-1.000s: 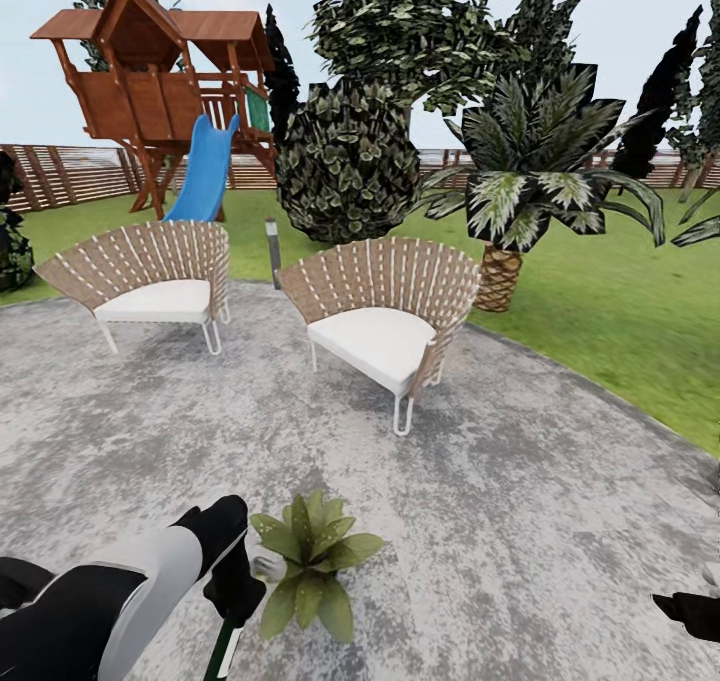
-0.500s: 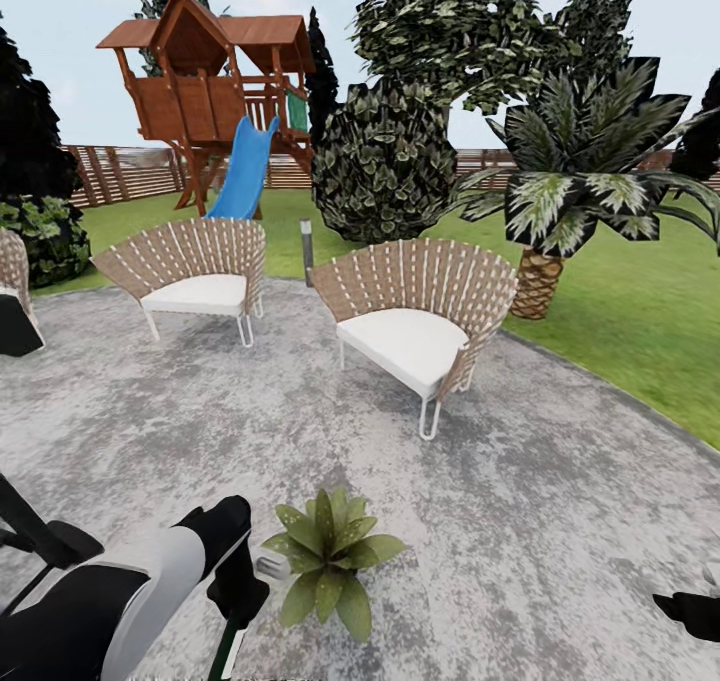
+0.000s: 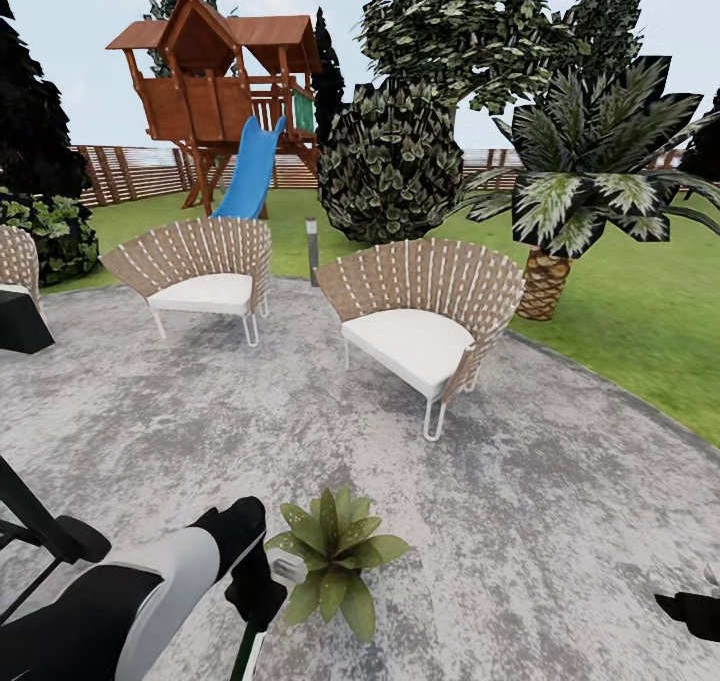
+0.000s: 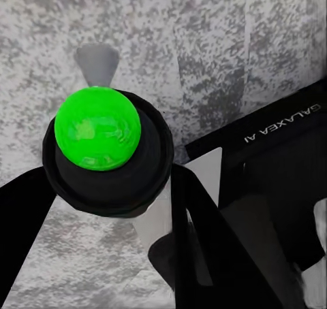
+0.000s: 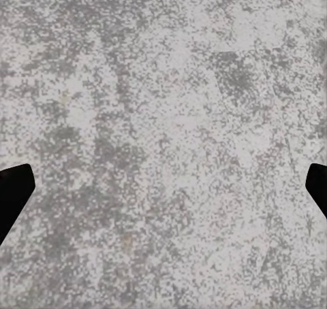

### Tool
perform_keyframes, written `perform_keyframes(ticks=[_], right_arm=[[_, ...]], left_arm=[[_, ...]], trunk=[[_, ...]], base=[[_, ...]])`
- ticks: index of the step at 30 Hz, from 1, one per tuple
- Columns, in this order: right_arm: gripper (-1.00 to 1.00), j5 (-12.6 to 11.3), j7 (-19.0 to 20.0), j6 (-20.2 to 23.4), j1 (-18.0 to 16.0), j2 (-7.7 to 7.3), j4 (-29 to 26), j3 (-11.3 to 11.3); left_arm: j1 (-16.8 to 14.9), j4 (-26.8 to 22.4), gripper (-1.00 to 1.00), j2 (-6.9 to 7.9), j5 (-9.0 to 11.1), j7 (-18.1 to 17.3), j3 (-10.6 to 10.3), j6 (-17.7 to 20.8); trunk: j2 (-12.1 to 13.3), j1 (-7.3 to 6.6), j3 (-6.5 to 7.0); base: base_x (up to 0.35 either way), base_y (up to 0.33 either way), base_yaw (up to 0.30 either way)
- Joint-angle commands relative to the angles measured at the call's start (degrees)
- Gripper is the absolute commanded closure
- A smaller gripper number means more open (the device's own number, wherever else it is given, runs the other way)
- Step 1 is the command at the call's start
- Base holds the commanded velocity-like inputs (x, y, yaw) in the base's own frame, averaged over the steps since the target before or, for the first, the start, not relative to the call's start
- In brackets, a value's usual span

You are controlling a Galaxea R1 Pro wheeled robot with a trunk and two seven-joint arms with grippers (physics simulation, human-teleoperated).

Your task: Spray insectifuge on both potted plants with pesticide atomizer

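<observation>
View pans slightly; left end effector [image 3: 262, 601] stays clenched on pesticide atomizer [image 4: 102, 152], just beside potted plant [image 3: 330, 551]. Right end effector [image 5: 163, 186] released. Aim nozzle over rosette, sweep all leaves.

Open paved patio [image 3: 560, 501] extends right of the potted plant [image 3: 330, 556], obstructed ahead by two wicker chairs [image 3: 425, 316] [image 3: 200, 271]; right tool [image 5: 163, 186] fingers spread over bare paving.

Left gripper [image 3: 262, 601] hides most of the atomizer [image 3: 288, 567], grip probably closed; right gripper [image 3: 690, 611] cut off at frame edge.
</observation>
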Motion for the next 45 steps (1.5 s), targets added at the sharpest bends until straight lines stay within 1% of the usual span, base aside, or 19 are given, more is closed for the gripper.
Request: perform_keyframes(ticks=[1,2,4,13,20,22,24,26,32,35,39,42,45], right_arm=[[-1.0,0.36,0.43,0.12,-0.07,0.0,-0.08,-0.08],[-1.0,0.36,0.43,0.12,-0.06,0.0,-0.07,-0.08],[-1.0,0.36,0.42,0.12,-0.06,-0.02,-0.08,-0.08],[-1.0,0.41,0.43,0.12,-0.06,-0.05,-0.02,-0.08],[-1.0,0.42,0.43,0.12,-0.06,-0.05,-0.04,-0.08],[-1.0,0.42,0.42,0.12,-0.08,-0.02,-0.05,-0.08],[-1.0,0.42,0.36,0.12,-0.07,-0.07,-0.04,-0.08],[-1.0,0.42,0.35,0.12,-0.06,-0.06,-0.04,-0.08],[-1.0,0.42,0.34,0.12,-0.07,-0.06,-0.02,-0.08],[-1.0,0.42,0.28,0.12,-0.06,-0.02,-0.03,-0.08],[-1.0,0.42,0.27,0.12,-0.08,-0.02,-0.02,-0.08],[-1.0,0.42,0.29,0.12,-0.07,-0.07,-0.03,-0.08],[-1.0,0.42,0.33,0.12,-0.06,-0.08,-0.04,-0.08]], left_arm=[[0.0,-0.11,1.0,0.0,-0.28,-1.36,-0.55,0.07],[0.02,-0.11,1.0,-0.01,-0.31,-2.53,-0.55,0.04],[-0.02,-0.11,1.0,-0.01,-0.36,-3.23,-0.55,-0.02],[0.02,-0.14,1.0,0.06,-0.29,-3.48,-0.5,-0.07],[-0.03,-0.28,1.0,0.07,-0.14,-3.77,-0.46,-0.22],[-0.02,-0.34,1.0,0.07,0.58,-5.0,-0.46,-0.95],[-0.02,-0.43,1.0,0.07,1.6,-8.17,-0.46,-2.87],[-0.03,-0.43,1.0,0.07,1.74,-8.84,-0.46,-3.24],[-0.01,-0.39,1.0,0.04,1.8,-9.28,-0.48,-3.48],[0.0,-0.39,1.0,0.0,1.82,-9.3,-0.53,-3.49],[0.01,-0.38,1.0,-0.01,1.8,-9.31,-0.55,-3.5],[-0.02,-0.31,1.0,-0.01,1.75,-9.22,-0.55,-3.5],[-0.04,-0.21,1.0,0.0,1.74,-9.07,-0.55,-3.46]], trunk=[[-0.03,-0.01,-0.06],[-0.03,-0.01,-0.06],[-0.03,-0.01,-0.06],[-0.03,-0.01,-0.06],[-0.03,-0.01,-0.06],[-0.03,-0.01,-0.06],[-0.03,-0.01,-0.06],[-0.03,-0.01,-0.06],[-0.03,-0.01,-0.06],[-0.03,-0.01,-0.06],[-0.03,-0.01,-0.06],[-0.03,-0.01,-0.06],[-0.03,-0.01,-0.06]], base=[[0.0,0.0,0.0],[0.0,0.0,0.0],[0.0,0.0,0.0],[0.0,0.002,0.0],[0.0,0.112,0.0],[0.0,0.117,0.0],[0.0,0.096,0.0],[0.0,0.047,0.0],[0.0,0.009,0.005],[0.0,-0.016,0.141],[0.0,-0.214,0.212],[0.0,-0.25,0.065],[0.0,-0.046,0.009]])
